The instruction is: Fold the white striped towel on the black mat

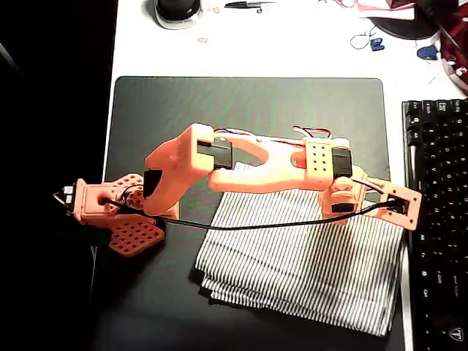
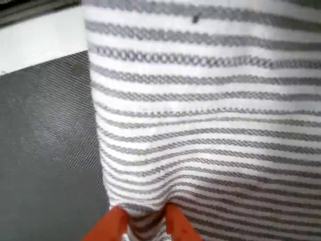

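There is one striped towel (image 1: 307,270), lying on the near right part of one black mat (image 1: 168,110). The two orange fingers (image 2: 173,223) are clamped on a pinch of the towel's cloth in the wrist view. The orange arm (image 1: 256,164) reaches across above the towel. Right of the mat stands one black keyboard (image 1: 439,219). The mat lies on a white surface (image 1: 292,44).

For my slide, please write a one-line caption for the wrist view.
Orange end effector pinching the edge of a white grey-striped woven towel above a dark textured mat.
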You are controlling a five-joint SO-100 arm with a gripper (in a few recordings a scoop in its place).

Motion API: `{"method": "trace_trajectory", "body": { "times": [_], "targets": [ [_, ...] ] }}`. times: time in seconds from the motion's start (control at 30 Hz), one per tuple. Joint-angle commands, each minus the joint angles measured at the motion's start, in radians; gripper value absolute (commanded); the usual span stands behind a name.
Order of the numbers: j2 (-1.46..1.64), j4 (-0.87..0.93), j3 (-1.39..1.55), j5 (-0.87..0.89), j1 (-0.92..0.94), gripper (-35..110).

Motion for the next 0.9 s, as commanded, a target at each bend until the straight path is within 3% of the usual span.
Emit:
{"method": "trace_trajectory", "body": {
  "times": [0.0, 0.87],
  "targets": [
    [-0.026, 0.002, -0.078, -0.002, 0.002, 0],
    [0.041, 0.028, -0.104, -0.071, -0.284, 0]
  ]
}}
